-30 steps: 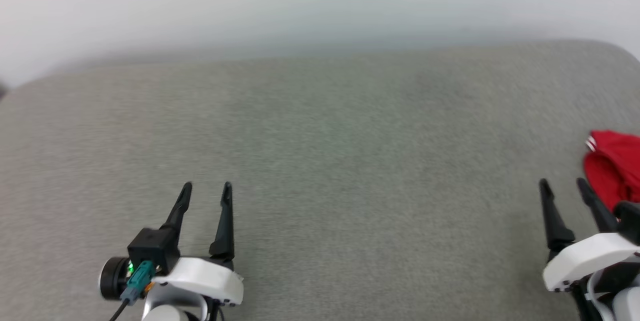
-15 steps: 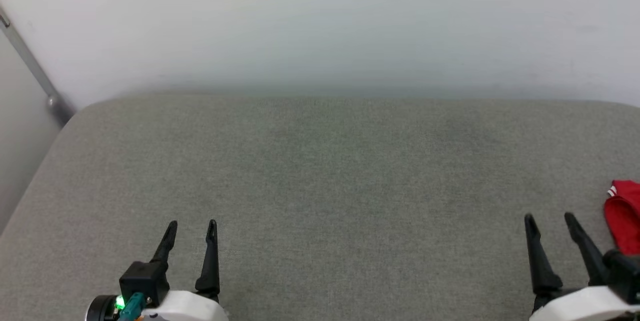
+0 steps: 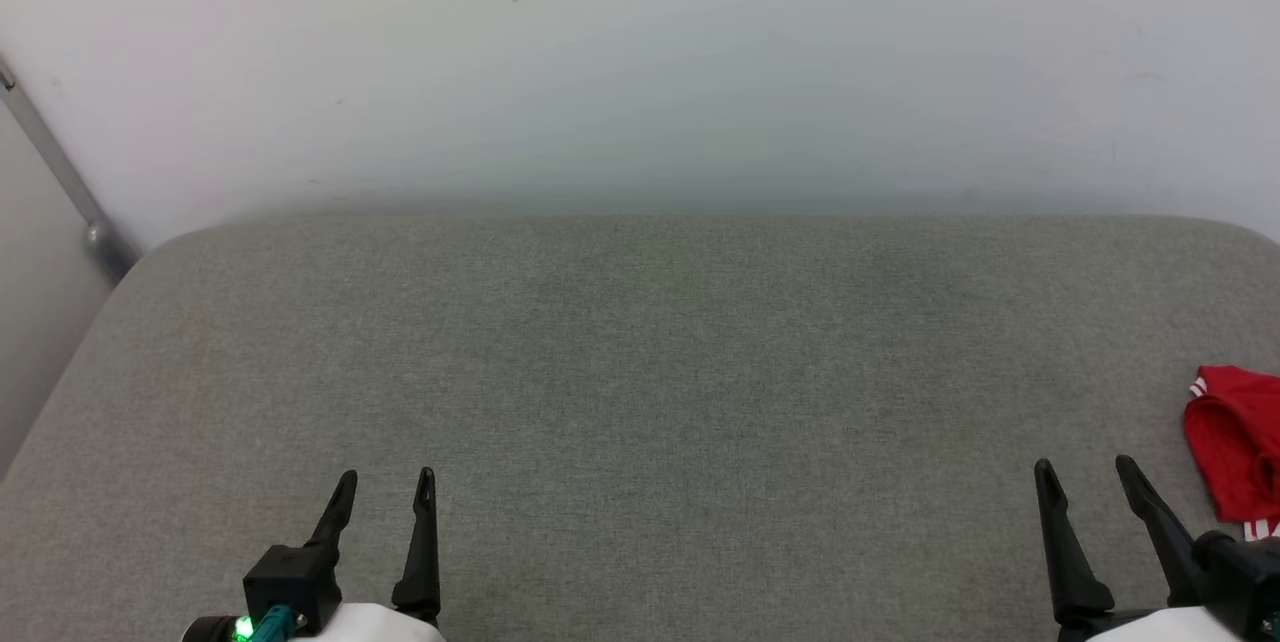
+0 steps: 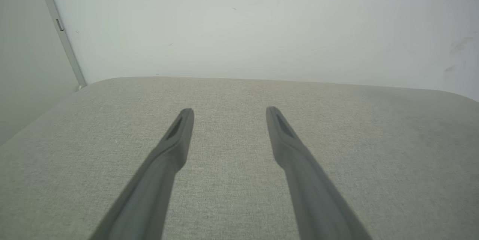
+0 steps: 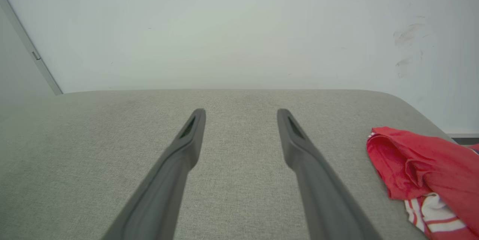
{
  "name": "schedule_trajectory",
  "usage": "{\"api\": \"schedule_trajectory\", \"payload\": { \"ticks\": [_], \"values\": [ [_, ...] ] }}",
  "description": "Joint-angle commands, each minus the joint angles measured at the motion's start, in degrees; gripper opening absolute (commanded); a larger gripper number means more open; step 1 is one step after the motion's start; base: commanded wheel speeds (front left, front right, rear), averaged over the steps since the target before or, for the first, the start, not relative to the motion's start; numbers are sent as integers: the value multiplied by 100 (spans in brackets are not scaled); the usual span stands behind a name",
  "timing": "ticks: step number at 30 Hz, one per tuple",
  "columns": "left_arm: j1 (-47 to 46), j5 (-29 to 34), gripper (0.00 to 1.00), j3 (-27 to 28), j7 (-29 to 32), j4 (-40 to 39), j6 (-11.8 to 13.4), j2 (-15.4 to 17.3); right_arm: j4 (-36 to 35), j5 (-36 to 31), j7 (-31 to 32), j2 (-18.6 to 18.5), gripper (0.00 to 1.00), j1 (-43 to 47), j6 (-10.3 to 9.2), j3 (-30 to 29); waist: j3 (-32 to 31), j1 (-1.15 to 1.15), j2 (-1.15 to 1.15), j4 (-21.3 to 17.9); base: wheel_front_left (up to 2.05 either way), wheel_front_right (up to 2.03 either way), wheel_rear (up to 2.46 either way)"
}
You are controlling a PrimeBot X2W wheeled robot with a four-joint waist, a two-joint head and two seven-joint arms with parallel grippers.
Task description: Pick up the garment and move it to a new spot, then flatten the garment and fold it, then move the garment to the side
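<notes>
At the right edge of the head view, the garment (image 3: 1235, 442) lies bunched on the grey cushion (image 3: 640, 372).
Low in the frame, the left gripper (image 3: 388, 474) at lower left and the right gripper (image 3: 1084, 463) at lower right both stand spread wide, holding nothing; the right one is near the garment, not touching it.

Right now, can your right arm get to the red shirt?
Probably yes. The right gripper is open and empty, and the red shirt lies just to its right on the grey cushion, with nothing between them.
</notes>
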Motion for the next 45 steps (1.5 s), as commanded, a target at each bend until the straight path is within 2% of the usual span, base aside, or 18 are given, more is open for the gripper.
{"api": "schedule_trajectory", "payload": {
  "ticks": [1,10,11,13,28,45],
  "values": [
    [11,-20,100,-2,-25,19,-25,18,-27,-28,23,27,100,19,-2,10,3,0,0,-7,0,0,0],
    [-35,-69,100,-23,-10,-22,33,8,56,-26,-9,42,100,-126,-2,63,14,0,0,-32,0,0,0],
    [-4,-56,0,-23,7,-12,13,-5,50,-22,11,18,0,-52,0,63,14,0,0,-32,0,0,0],
    [12,-107,0,-14,27,44,-8,-31,122,27,2,19,0,-28,0,78,16,0,0,-33,0,0,0],
    [-174,-1527,0,403,452,122,-306,-239,559,1798,84,-26,0,-399,0,69,69,0,0,-41,0,0,0],
    [-342,-2836,0,797,848,176,-587,-437,972,3397,171,-52,0,-745,0,45,128,0,0,-50,0,0,0]
  ]
}}
